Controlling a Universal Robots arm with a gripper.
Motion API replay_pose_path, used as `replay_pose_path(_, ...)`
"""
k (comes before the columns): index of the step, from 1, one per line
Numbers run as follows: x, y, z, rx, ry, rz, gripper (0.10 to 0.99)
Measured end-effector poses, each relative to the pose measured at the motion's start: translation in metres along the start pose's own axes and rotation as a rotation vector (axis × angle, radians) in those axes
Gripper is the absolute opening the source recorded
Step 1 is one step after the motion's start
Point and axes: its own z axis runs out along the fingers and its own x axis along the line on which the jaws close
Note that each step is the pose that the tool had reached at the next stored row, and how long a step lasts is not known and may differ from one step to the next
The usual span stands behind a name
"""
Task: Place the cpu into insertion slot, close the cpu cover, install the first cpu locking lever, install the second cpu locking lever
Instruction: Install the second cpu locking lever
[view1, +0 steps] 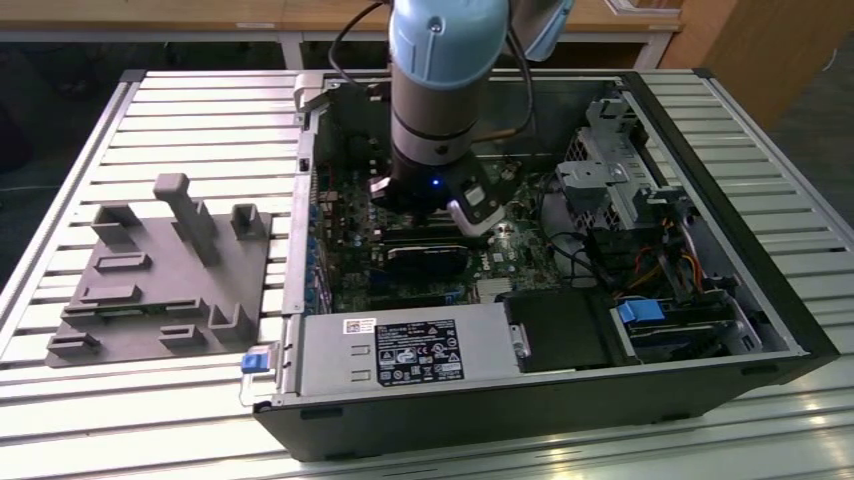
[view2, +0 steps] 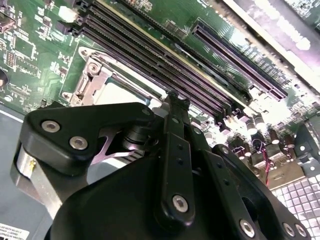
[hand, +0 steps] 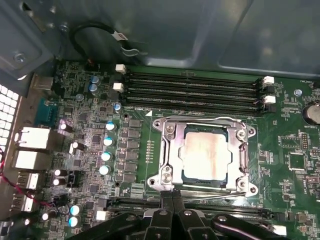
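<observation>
The cpu (hand: 205, 155), a silvery square chip, lies flat in the insertion slot (hand: 163, 183) on the green board. The cpu cover (hand: 170, 150), a metal frame with a window, lies closed down around the chip. A thin wire locking lever (hand: 215, 197) runs along the slot's near side. In the first wrist view my gripper (hand: 170, 199) is shut, its tips together at the slot's corner by that lever's end; contact cannot be told. In the second wrist view the gripper (view2: 172, 100) hides most of the slot, with part of the chip (view2: 122, 92) visible. From the exterior view the gripper (view1: 434, 215) hangs inside the case.
Long black memory slots (hand: 190, 90) run beside the socket. The open computer case (view1: 747, 300) holds a black block (view1: 427, 262) near the gripper, a power supply (view1: 400, 350) and drive cages (view1: 627, 170). A grey fixture (view1: 160, 270) lies on the slatted table at the exterior view's left.
</observation>
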Motion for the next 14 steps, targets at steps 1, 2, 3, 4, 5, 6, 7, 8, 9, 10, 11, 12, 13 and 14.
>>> replay_pose_path(1,0.0009,-0.0005,0.0000,-0.003,-0.0001,0.000,0.106)
replay_pose_path(2,0.0019,-0.0006,0.0002,-0.005,-0.0002,0.000,0.106)
replay_pose_path(3,0.0027,-0.0008,0.0006,-0.007,-0.0002,0.000,0.106)
replay_pose_path(4,0.0033,-0.0011,0.0011,-0.008,-0.0005,0.000,0.106)
replay_pose_path(5,0.0037,-0.0013,0.0015,-0.010,-0.0006,0.000,0.106)
replay_pose_path(6,0.0042,-0.0014,0.0021,-0.012,-0.0007,0.000,0.106)
replay_pose_path(7,0.0048,-0.0016,0.0028,-0.013,-0.0008,0.000,0.106)
replay_pose_path(8,0.0053,-0.0019,0.0037,-0.014,-0.0009,0.000,0.106)
replay_pose_path(9,0.0053,-0.0022,0.0047,-0.015,-0.0007,0.000,0.106)
replay_pose_path(10,0.0054,-0.0025,0.0059,-0.015,-0.0007,0.000,0.106)
replay_pose_path(11,0.0055,-0.0029,0.0073,-0.016,-0.0007,0.000,0.106)
replay_pose_path(12,0.0056,-0.0032,0.0086,-0.017,-0.0009,0.000,0.106)
replay_pose_path(13,0.0057,-0.0034,0.0096,-0.018,-0.0009,0.000,0.106)
replay_pose_path(14,0.0059,-0.0037,0.0104,-0.019,-0.0010,0.000,0.106)
